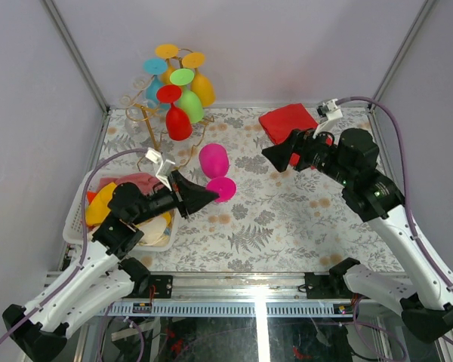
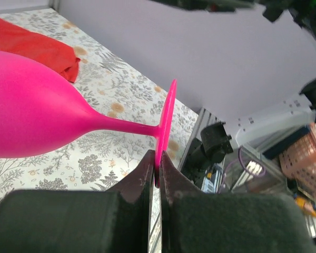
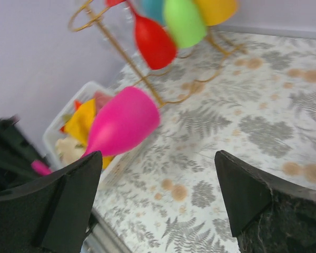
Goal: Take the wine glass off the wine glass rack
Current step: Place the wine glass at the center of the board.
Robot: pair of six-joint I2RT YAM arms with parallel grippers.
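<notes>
While the left gripper (image 2: 157, 171) is pinching the pink wine glass (image 1: 214, 161), off the gold rack (image 1: 152, 130) at its five o'clock, the right gripper (image 3: 158, 158) is hanging open, job looking done.

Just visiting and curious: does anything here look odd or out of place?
Yes: the pink wine glass is tipped sideways, pinched only by the rim of its foot in the left gripper, while the other glasses hang upside down on the wine glass rack.

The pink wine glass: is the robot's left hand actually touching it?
Touching. The left wrist view shows the left hand pinched shut on the thin edge of the round foot of the pink wine glass.
</notes>
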